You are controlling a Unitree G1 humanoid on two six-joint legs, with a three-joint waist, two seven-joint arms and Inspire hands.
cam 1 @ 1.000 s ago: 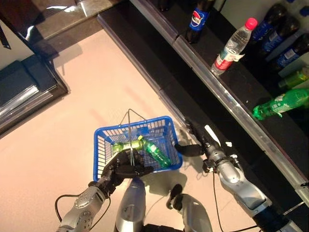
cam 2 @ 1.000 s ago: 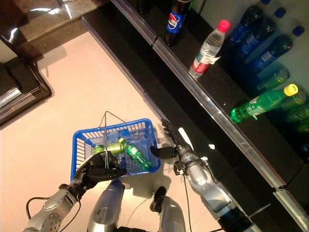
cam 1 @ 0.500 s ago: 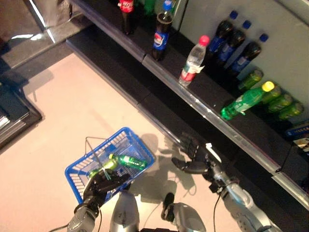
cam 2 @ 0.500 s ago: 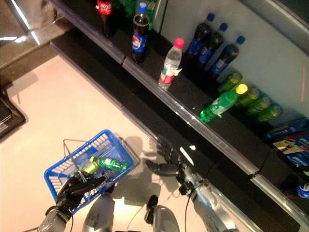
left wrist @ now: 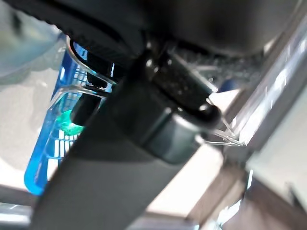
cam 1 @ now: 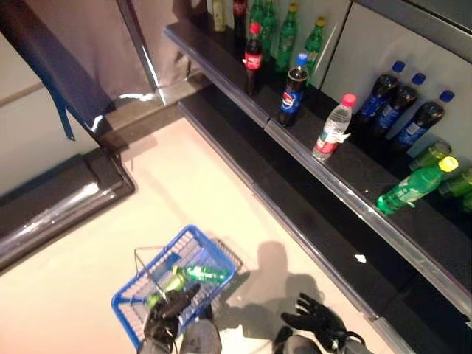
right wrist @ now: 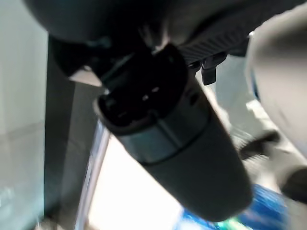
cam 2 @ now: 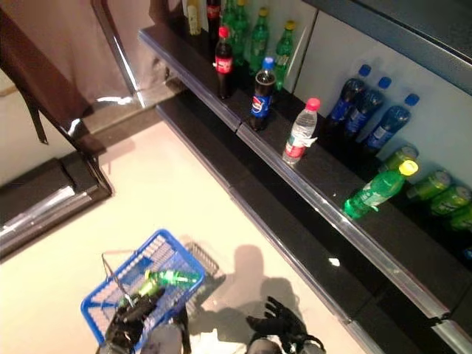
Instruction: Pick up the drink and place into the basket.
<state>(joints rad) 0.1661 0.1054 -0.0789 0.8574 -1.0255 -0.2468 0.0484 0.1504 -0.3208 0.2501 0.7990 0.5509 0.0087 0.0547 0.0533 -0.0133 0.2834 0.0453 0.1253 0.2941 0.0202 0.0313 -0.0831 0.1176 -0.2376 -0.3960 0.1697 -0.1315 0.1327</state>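
Left hand (cam 1: pixel 168 313) curls round the wire handle (cam 1: pixel 147 269) of the blue basket (cam 1: pixel 129 310), green bottle (cam 1: pixel 203 274) lying just beyond its fingers. Right hand (cam 2: pixel 279 323) hangs empty, fingers spread (only the eye views show this; both wrist views are blocked by dark bulk).

close, dark bulk of the left hand (left wrist: pixel 158 110) across most of the frame; past it, blue basket (left wrist: pixel 45 148) wall with something green (left wrist: pixel 67 122) inside, thin wire handle (left wrist: pixel 225 136) alongside.
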